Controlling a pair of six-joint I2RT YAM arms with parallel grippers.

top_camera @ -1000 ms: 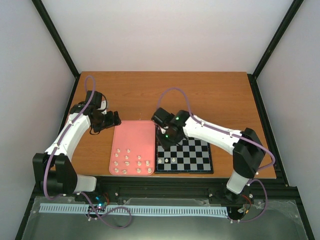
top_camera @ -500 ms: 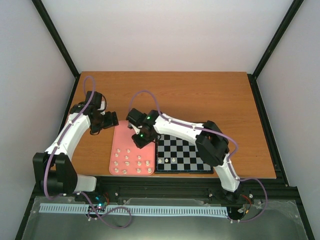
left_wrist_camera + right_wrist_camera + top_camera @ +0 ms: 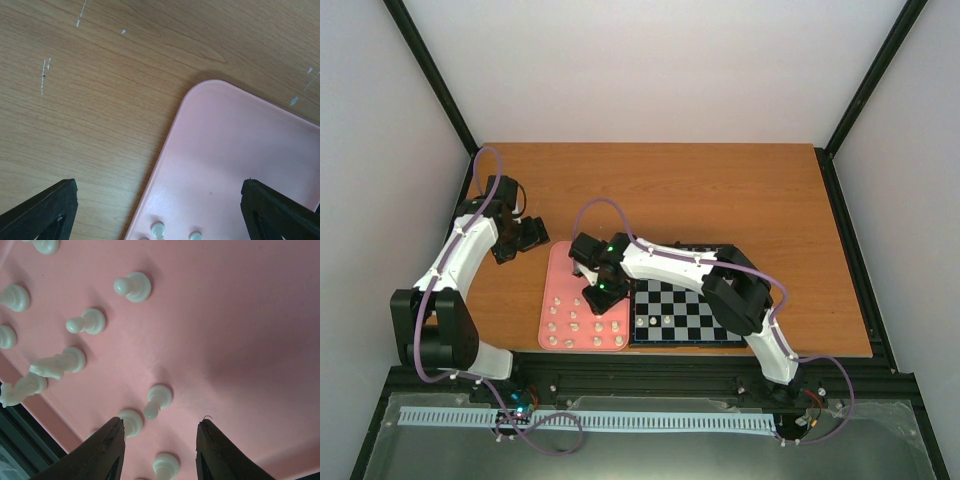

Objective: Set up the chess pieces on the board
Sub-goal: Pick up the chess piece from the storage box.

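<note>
Several cream-white chess pieces stand on the pink tray left of the board. Three white pieces stand on the board's near left squares. My right gripper hovers over the tray, open and empty. In the right wrist view its fingers straddle a white pawn, with more pieces around it. My left gripper is open and empty over the table beside the tray's far left corner; in its wrist view the tray corner and two piece tops show.
The wooden table extends behind the tray and board. Black frame rails run along the table's sides and near edge. The right arm's forearm crosses above the board's far left part.
My right gripper has swung left from above the board's far left corner to over the pink tray and lowered toward the pieces. My left arm has drawn back slightly to the left.
</note>
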